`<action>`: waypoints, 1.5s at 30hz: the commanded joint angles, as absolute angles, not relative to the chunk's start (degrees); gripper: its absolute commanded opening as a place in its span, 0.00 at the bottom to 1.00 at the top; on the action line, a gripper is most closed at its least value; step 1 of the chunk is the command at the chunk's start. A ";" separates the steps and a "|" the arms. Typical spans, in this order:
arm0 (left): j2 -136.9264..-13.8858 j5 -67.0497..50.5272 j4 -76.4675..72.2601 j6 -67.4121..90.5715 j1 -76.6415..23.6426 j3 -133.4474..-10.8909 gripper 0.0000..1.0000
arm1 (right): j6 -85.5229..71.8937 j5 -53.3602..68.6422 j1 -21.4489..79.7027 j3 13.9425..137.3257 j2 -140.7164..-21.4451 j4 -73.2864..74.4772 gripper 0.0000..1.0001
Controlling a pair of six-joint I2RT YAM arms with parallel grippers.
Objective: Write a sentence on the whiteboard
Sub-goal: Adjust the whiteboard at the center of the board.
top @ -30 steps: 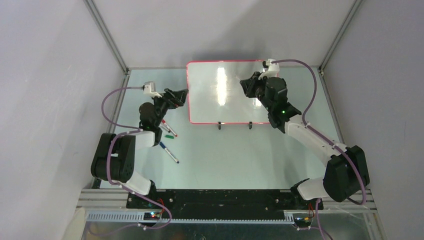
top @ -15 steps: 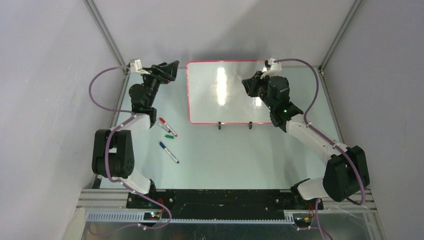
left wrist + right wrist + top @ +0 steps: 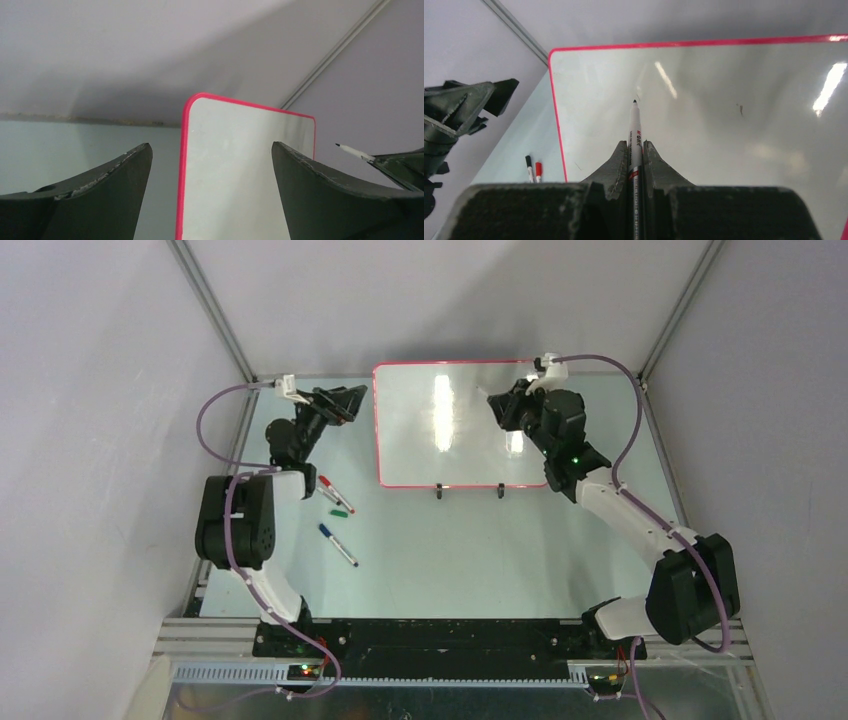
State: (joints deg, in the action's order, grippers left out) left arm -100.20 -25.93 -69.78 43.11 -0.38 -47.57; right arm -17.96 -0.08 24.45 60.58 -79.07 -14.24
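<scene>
On pale green table (image 3: 470, 550), out toward 9 o'clock: red marker (image 3: 336, 494), slanted from 10 to 4 o'clock; green piece (image 3: 340, 511) just beside it at 6 o'clock; blue marker (image 3: 338, 545) apart, further toward 6 o'clock, same slant; grey walls (image 3: 100, 390) around; metal rails (image 3: 215, 318) at 11 and 1 o'clock.

— What is on the table (image 3: 480, 550)?
— It has a pale green top. The whiteboard (image 3: 410, 440) stands on it on two black feet (image 3: 440, 491), with its left rim just to the right of the left gripper (image 3: 348, 402).
— Anything loose?
— Three pens lie behind that gripper, toward its arm's base. A red-capped marker (image 3: 337, 494) and a black-capped marker (image 3: 338, 510) are close together. A blue-capped marker (image 3: 338, 545) lies further back, apart from them.
</scene>
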 commanded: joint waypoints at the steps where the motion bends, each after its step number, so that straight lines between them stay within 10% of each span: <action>1: -102.10 -27.72 -81.22 46.48 -0.18 -47.57 0.95 | -18.80 4.70 21.69 65.46 -78.96 -20.43 0.00; 45: -92.91 -16.58 -53.25 24.37 -7.86 -48.63 1.00 | -7.92 -2.17 30.97 64.11 -82.87 -26.67 0.00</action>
State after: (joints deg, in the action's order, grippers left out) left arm -95.66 -17.87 -52.07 28.56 -7.77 -47.77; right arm -8.91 -0.21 31.05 64.49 -85.58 -24.12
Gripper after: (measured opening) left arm 0.994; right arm 0.136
